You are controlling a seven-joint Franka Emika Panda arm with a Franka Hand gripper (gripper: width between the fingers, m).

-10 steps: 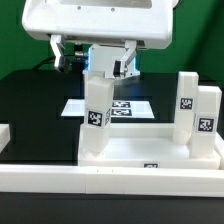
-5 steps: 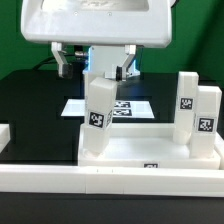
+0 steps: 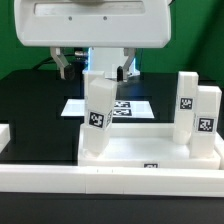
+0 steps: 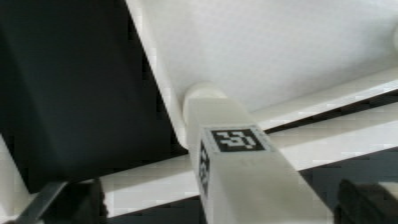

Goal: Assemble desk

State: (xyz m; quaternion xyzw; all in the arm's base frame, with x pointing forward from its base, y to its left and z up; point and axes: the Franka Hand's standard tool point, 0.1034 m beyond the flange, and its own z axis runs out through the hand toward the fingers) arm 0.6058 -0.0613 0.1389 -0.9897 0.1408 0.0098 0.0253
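Observation:
The white desk top [image 3: 150, 152] lies on the black table, behind a long white rail. One white tagged leg [image 3: 97, 115] stands on the top's corner at the exterior view's left, leaning slightly. My gripper [image 3: 95, 68] hangs open just above this leg, with one finger close beside its top and the other well clear. In the wrist view the leg [image 4: 240, 160] rises between the dark fingers [image 4: 68, 203], with gaps on both sides, over the desk top [image 4: 267, 50]. My gripper [image 4: 217, 205] holds nothing. Two more legs [image 3: 187, 102] [image 3: 207, 118] stand at the exterior view's right.
The long white border rail [image 3: 110, 182] runs along the front. The marker board [image 3: 125, 108] lies flat on the black table [image 3: 35, 105] behind the desk top. A green wall is behind the scene.
The arm's white body has shifted slightly toward the exterior view's left and looks a little larger. The leg has tipped slightly toward the view's right; the other parts have not moved.

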